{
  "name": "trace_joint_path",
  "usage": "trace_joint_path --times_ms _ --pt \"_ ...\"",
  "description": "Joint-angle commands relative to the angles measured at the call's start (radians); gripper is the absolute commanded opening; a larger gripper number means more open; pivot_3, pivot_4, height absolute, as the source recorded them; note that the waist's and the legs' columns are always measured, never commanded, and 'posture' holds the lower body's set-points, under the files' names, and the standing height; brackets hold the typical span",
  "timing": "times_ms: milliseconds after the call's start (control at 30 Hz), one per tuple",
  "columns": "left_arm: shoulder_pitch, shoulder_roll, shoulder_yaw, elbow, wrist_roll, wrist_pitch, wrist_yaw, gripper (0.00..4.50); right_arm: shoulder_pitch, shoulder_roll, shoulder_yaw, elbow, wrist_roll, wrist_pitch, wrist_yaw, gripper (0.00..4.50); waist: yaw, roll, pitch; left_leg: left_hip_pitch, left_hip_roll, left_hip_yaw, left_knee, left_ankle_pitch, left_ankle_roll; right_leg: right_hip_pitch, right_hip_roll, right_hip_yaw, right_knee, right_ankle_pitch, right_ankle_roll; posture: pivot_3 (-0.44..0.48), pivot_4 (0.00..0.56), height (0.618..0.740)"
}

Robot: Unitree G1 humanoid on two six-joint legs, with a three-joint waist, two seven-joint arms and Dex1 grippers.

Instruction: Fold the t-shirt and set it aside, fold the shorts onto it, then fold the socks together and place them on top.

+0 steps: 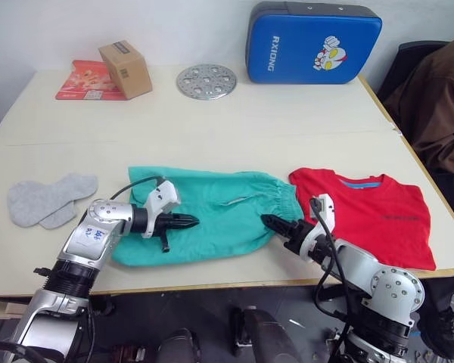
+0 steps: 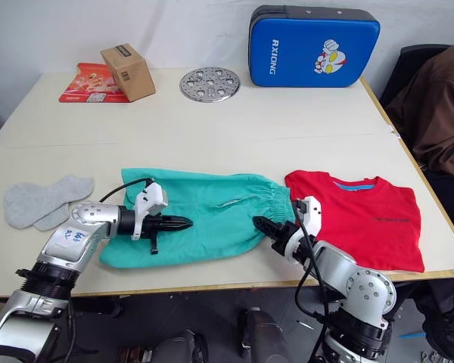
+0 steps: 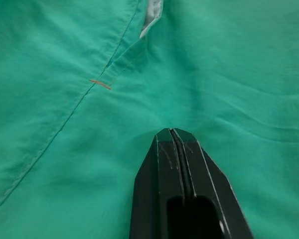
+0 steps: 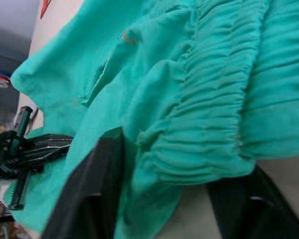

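Both grippers, left [image 1: 191, 221] and right [image 1: 269, 221], on teal shorts [image 1: 212, 204].

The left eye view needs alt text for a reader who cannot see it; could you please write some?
Two robot grippers rest on teal shorts spread on a pale table: the left gripper shut over the middle, the right gripper at the waistband. A folded red t-shirt lies at the right, grey socks at the left.
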Motion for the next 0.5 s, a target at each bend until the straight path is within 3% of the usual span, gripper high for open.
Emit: trace_joint_path --times_ms 33,100,133,300,467,500 --pt "-0.003 -0.012 0.013 0.030 0.020 0.020 0.030 0.00 -0.034 -0.070 0.057 -0.066 -0.002 -0.074 0.079 0.94 0.001 0.000 0.000 0.000 0.000 0.000 0.000 0.000 0.000 0.000 0.000 0.000 0.000 0.000 0.000 0.000 0.150 0.740" --pt "-0.005 -0.023 0.008 0.046 0.031 0.019 0.042 0.00 -0.071 -0.148 0.125 -0.092 -0.027 -0.105 0.160 0.20 0.002 0.000 0.000 0.000 0.000 0.000 0.001 0.000 0.001 0.000 0.000 0.000 -0.001 0.000 0.001 0.000 0.150 0.740" --pt "-0.008 -0.031 0.006 0.055 0.036 0.021 0.053 0.00 -0.103 -0.190 0.164 -0.100 -0.037 -0.122 0.214 0.04 0.002 0.001 0.000 0.000 -0.001 0.000 0.001 -0.001 0.002 0.000 0.000 0.000 -0.001 0.000 0.001 0.000 0.150 0.740" --pt "-0.030 -0.066 0.017 0.099 0.050 0.036 0.121 0.00 -0.272 -0.350 0.373 -0.074 -0.115 -0.219 0.492 0.04 0.005 0.001 0.000 0.000 0.000 0.000 0.000 -0.003 0.008 0.001 0.000 -0.001 -0.003 0.001 0.003 0.000 0.150 0.740" --pt "-0.039 -0.095 0.101 0.063 0.000 0.132 0.204 0.00 -0.518 -0.331 0.628 0.115 -0.282 -0.372 0.736 0.04 0.000 0.001 0.001 -0.001 0.000 0.000 0.002 -0.003 0.008 0.000 0.000 -0.001 -0.004 0.002 0.005 0.000 0.150 0.740" --pt "-0.029 -0.084 0.130 0.026 -0.022 0.170 0.212 0.18 -0.555 -0.314 0.680 0.155 -0.322 -0.411 0.779 0.01 -0.001 0.001 0.001 -0.001 0.000 0.000 0.002 -0.002 0.007 0.000 0.000 -0.001 -0.003 0.003 0.004 0.000 0.150 0.740"
